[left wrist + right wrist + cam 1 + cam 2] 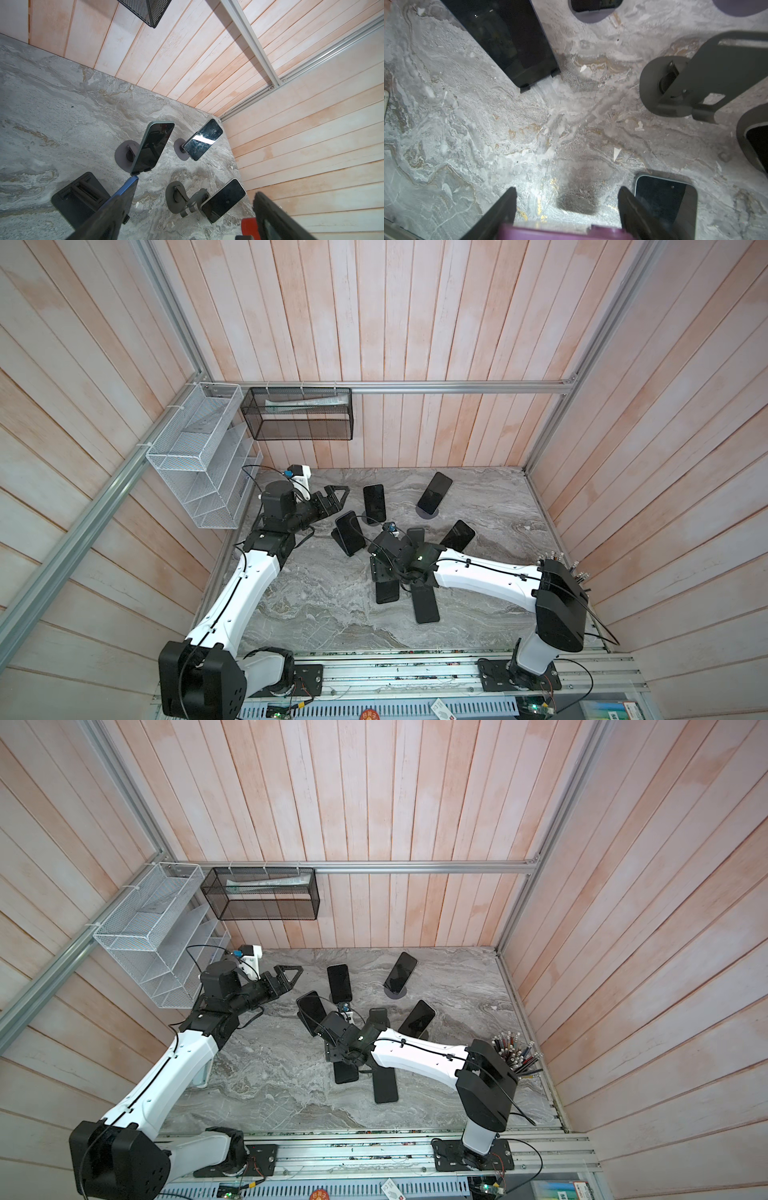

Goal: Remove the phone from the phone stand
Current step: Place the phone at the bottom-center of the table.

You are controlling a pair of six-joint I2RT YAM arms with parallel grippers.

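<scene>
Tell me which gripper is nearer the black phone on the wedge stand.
Right. Left gripper hangs open high up beyond the black phone on the wedge stand, wallward; right gripper is holding a purple phone nearer the base rail.

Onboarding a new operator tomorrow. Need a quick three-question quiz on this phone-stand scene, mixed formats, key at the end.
1. True or false: the left gripper is gripping a phone.
2. In the top views, how many phones show lying flat on the table by the right arm? A) one B) two C) four
3. Fill in: the right gripper hangs over bare table with its jaws ____.

Key: 1 false, it is open and empty; 2 A; 3 closed on a phone.
</scene>
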